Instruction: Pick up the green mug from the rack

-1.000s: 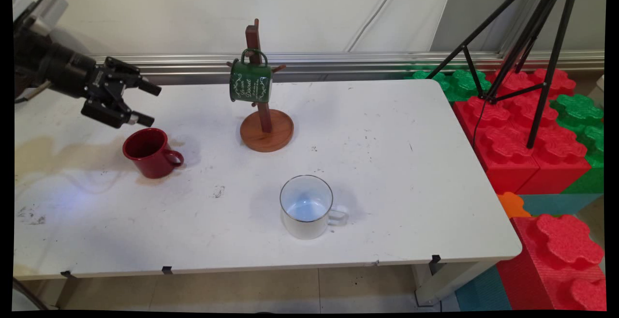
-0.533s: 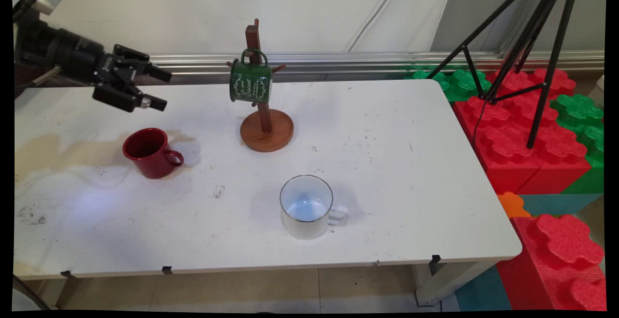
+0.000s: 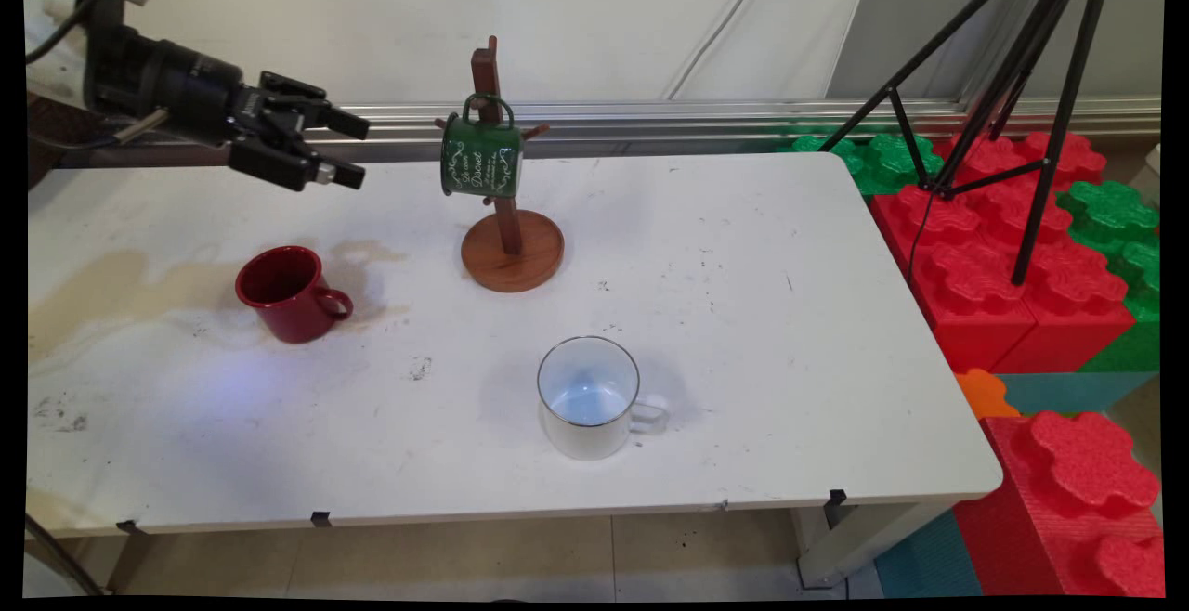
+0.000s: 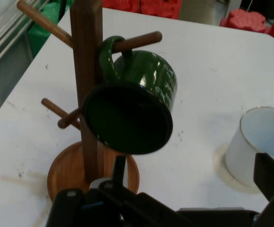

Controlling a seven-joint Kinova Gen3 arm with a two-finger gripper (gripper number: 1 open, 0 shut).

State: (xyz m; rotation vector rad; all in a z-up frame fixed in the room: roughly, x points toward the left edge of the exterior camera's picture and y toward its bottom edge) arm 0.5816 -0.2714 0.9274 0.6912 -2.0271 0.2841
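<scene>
White table (image 3: pixel 762 332) against a wall. We take the wooden mug tree (image 3: pixel 506 212) as landmark: green mug (image 3: pixel 481 158) hangs on its left peg, red mug (image 3: pixel 283 292) stands left and nearer, white mug (image 3: pixel 589 396) nearer, slightly right. Gripper (image 3: pixel 356 152), fingers spread and empty, has risen off the red mug and now hovers just left of the green mug, level with it.
</scene>
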